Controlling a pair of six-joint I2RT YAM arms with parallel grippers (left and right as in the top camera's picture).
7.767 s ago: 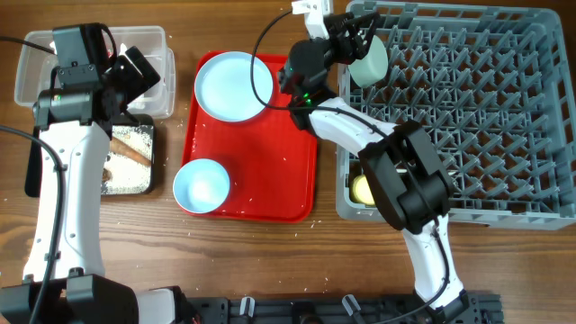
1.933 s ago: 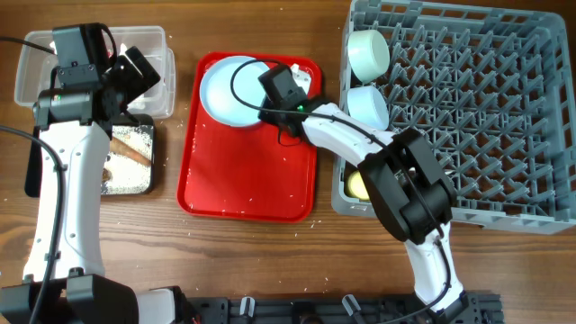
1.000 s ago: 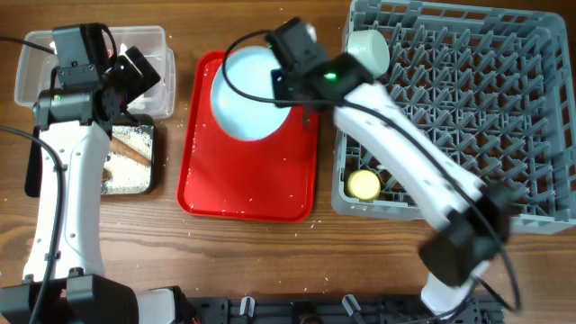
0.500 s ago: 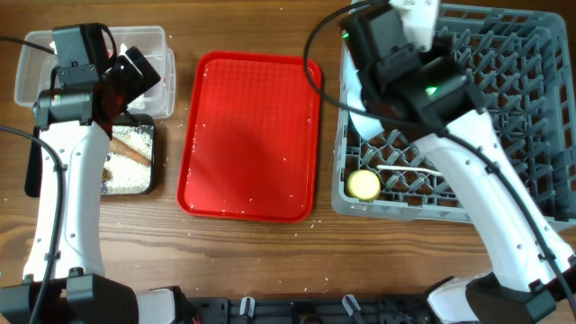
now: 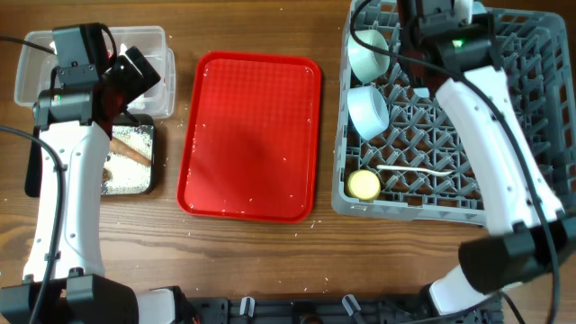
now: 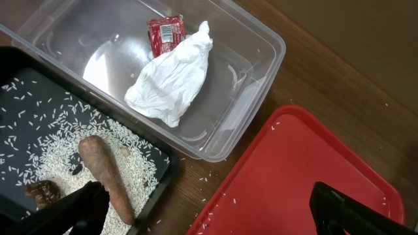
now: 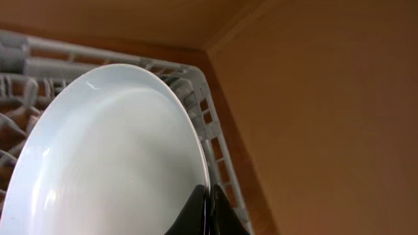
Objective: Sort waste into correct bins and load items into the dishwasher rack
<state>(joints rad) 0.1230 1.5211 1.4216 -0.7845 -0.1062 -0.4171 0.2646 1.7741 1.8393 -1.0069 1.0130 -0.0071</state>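
The pale blue round plate (image 7: pixel 111 163) is pinched at its thin rim by your right gripper (image 7: pixel 208 209), whose fingers are closed tight on that edge. It hangs above the far side of the large square grey plastic dishwasher rack (image 5: pixel 504 117); in the overhead view the arm hides most of it. Treat it as stiff and smooth, probably slick under the pads and likely to swing on so small a grip, so lower it gently. Whether it would chip, you cannot tell. The rim is the right place to hold, since it leaves the body free to slide on edge between two rows of pegs. In the rack's left column sit a pale green bowl (image 5: pixel 367 52), a pale blue bowl (image 5: pixel 367 108) and a small yellow cup (image 5: pixel 364 184), with a white spoon (image 5: pixel 414 169) beside the cup; choose a slot apart from them. Left of the rack lies the red rectangular tray (image 5: pixel 250 135). Further left, your left gripper (image 6: pixel 204 196) hangs spread wide and holding nothing above the clear rectangular plastic tub (image 6: pixel 261 59) and the shallow black tray (image 6: pixel 19 85).
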